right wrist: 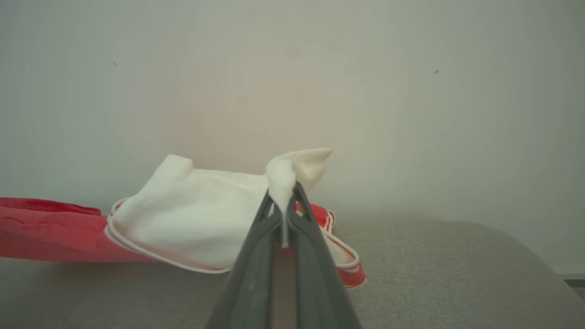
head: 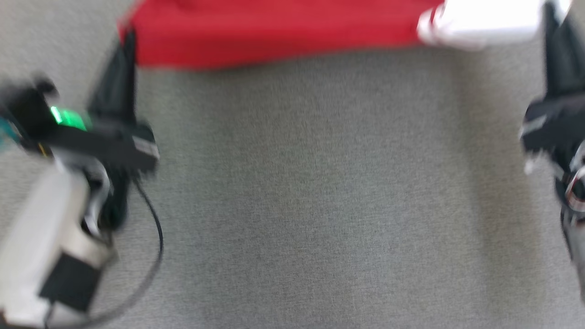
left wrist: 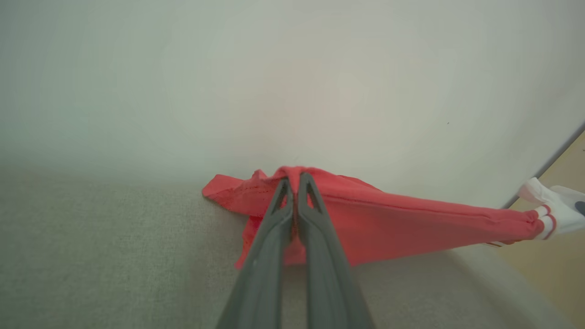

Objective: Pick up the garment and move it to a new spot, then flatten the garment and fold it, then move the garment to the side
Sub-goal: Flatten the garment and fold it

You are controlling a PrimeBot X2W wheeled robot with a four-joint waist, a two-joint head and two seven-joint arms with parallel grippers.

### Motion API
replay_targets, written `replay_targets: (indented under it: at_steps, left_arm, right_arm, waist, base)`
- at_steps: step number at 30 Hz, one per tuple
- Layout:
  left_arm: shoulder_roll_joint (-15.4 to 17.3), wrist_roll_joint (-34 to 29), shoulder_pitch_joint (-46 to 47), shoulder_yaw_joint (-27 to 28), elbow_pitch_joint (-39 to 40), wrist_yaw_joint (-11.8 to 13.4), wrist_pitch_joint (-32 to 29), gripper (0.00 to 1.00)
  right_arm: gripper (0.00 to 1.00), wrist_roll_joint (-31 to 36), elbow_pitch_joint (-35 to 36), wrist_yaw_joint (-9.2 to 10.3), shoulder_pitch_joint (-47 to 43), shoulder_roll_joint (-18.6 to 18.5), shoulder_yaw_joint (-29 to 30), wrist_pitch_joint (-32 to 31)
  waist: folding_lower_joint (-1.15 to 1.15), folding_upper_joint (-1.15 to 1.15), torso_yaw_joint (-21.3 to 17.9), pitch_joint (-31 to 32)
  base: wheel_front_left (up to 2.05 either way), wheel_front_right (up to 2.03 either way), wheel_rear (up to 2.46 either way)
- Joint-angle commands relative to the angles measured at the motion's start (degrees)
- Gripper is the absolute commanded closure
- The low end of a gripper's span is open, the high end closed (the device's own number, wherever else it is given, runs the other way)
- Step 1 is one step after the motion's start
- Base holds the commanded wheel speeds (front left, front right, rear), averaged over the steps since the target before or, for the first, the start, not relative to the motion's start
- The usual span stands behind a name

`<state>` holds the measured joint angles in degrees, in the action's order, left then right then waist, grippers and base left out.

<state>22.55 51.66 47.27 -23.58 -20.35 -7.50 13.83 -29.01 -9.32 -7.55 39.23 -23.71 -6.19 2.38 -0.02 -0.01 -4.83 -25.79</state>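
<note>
The garment (head: 274,32) is red with a white end, stretched in a band across the top of the blurred head view above the grey cushion. My left gripper (head: 128,39) is shut on its red end. In the left wrist view the left gripper (left wrist: 295,180) pinches a red fold of the garment (left wrist: 388,219), which runs off to the right toward its white end. My right gripper (head: 555,11) is shut on the white end. In the right wrist view the right gripper (right wrist: 285,194) clamps a peak of white cloth of the garment (right wrist: 192,219).
A grey fabric cushion (head: 311,192) spreads below the garment. A pale wall (left wrist: 292,82) stands close behind it. A strip of tan floor (left wrist: 557,256) shows past the cushion's edge. A black cable (head: 155,237) loops by my left forearm.
</note>
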Motion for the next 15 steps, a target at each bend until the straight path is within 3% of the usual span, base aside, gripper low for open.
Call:
replay_targets:
  at_steps: [1,10,15]
  left_arm:
    - [0.33,-0.34,-3.52,-0.29,0.53,0.28,0.41,1.0]
    - [-5.09,2.63,-23.39,3.01,3.7,3.87,1.4,1.0]
    - [-7.82,0.97,-29.29,5.8,4.3,4.01,1.4,1.0]
  right_arm:
    - [1.0,0.74,1.3,0.11,-2.69,0.33,0.14,-1.16]
    - [1.0,7.34,6.43,0.11,-18.04,-0.36,1.23,-7.86]
    - [1.0,9.51,5.65,0.11,-21.88,-0.92,1.35,-9.36]
  waist:
    - [0.02,0.01,1.05,5.86]
    - [0.02,0.01,2.31,12.45]
    - [0.02,0.01,2.9,14.22]
  base:
    - [0.0,0.0,0.0]
    - [0.0,0.0,0.0]
    - [0.0,0.0,0.0]
